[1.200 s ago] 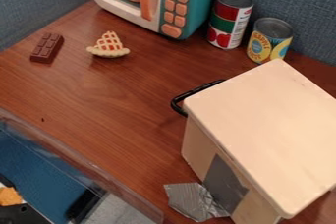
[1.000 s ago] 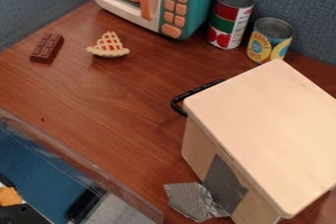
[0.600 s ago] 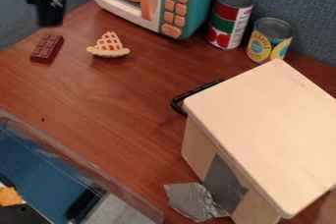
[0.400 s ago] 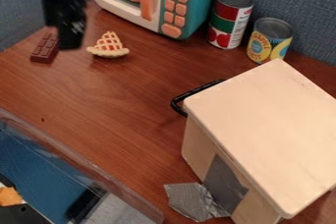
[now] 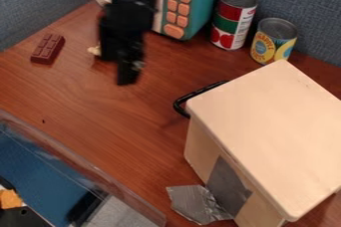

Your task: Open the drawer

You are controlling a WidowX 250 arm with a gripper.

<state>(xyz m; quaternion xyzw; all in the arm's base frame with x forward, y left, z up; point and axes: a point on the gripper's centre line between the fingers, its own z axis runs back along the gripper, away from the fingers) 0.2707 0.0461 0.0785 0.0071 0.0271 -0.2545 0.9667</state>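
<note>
My black gripper [image 5: 126,71] hangs over the upper left-middle of the table, in front of the toy microwave and covering most of the pie slice. It is apart from the drawer's black handle [image 5: 193,95], up and to the left of it. That handle sticks out from the left side of the pale wooden drawer box [image 5: 266,126], which stands at the right. The handle sits close against the box, whose top hides the drawer front.
A teal toy microwave [image 5: 205,2] stands at the back, with a red-green can [image 5: 233,19] and a yellow can [image 5: 273,42] to its right. A chocolate bar [image 5: 48,49] and the edge of a pie slice [image 5: 94,50] lie left. Silver tape [image 5: 196,203] is by the box.
From the upper left corner, the gripper has come into view and moved right and down, passing over the chocolate bar to the pie slice. The box and its handle have stayed put.
</note>
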